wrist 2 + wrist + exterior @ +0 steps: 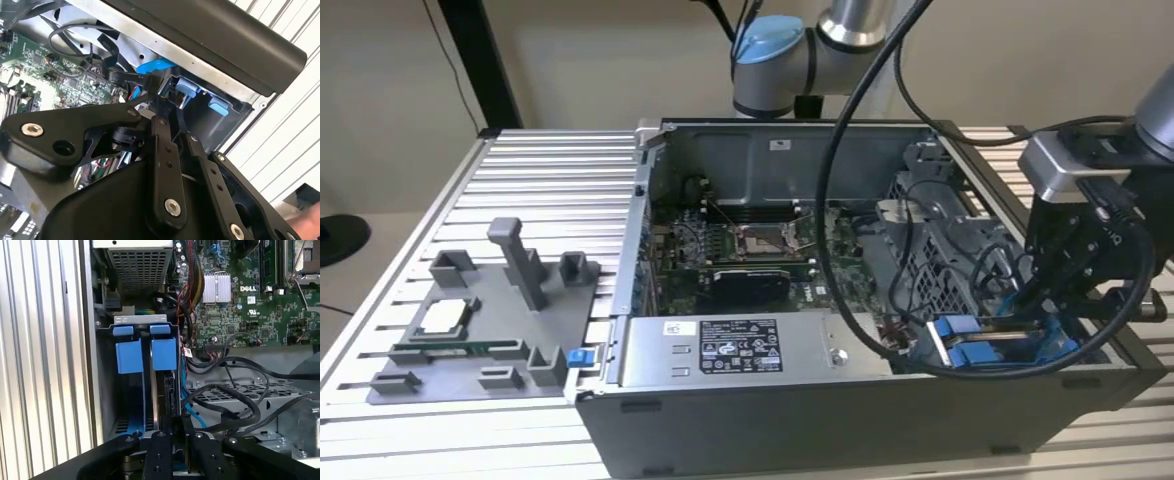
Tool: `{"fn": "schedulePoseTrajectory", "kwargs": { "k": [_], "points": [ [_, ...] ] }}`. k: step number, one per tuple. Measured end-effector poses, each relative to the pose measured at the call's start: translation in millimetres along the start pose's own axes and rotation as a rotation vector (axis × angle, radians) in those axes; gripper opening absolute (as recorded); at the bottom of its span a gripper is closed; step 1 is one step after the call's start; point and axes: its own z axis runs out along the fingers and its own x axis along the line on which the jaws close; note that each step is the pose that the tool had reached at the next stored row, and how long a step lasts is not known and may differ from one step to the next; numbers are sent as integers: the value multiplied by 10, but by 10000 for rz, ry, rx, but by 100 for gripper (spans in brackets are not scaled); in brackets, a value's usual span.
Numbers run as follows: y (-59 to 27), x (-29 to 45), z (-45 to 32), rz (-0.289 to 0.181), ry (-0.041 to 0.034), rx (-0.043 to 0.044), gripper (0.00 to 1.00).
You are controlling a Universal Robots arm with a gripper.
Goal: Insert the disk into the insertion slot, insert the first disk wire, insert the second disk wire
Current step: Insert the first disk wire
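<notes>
My arm's gripper [1007, 320] reached into the grey computer case [854, 420] at its front corner on the exterior view's right. There the disk [167, 390] stood on edge in the insertion slot [125, 426], with blue carrier tabs [164, 354] beside it. The fingers [159, 450] were drawn narrow at the disk's edge; whether they gripped it, I could not tell.

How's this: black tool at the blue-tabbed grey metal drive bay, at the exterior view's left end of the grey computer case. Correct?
Wrong end: the black tool is at the blue-tabbed grey metal drive bay at the exterior view's right end of the grey computer case.
</notes>
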Motion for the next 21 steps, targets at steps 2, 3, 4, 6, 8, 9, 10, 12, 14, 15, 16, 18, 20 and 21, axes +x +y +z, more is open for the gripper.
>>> {"fn": "schedulePoseTrajectory", "kwargs": {
  "k": [2, 3, 4, 6, 8, 9, 10, 12, 14, 15, 16, 18, 20, 21],
  "points": [
    [11, -1, 1, 107, 1, -51, 0],
    [17, -2, 2, 149, 0, -64, 0],
    [21, -2, 4, 194, 2, -82, 0],
    [25, -4, 10, 322, 3, -107, 0],
    [26, -14, 17, 391, 3, -104, 0],
    [27, -18, 21, 400, 2, -102, 0],
    [27, -21, 25, 403, 1, -102, 0],
    [19, -23, 30, 404, 4, -102, 0],
    [2, -24, 35, 405, 2, -103, 0],
    [-7, -25, 36, 404, 2, -102, 0],
    [-10, -26, 36, 404, 2, -104, 0],
    [-10, -23, 38, 406, 3, -120, 0],
    [-10, -20, 37, 406, 4, -132, 0],
    [-10, -20, 37, 407, 4, -132, 0]
  ]
}}
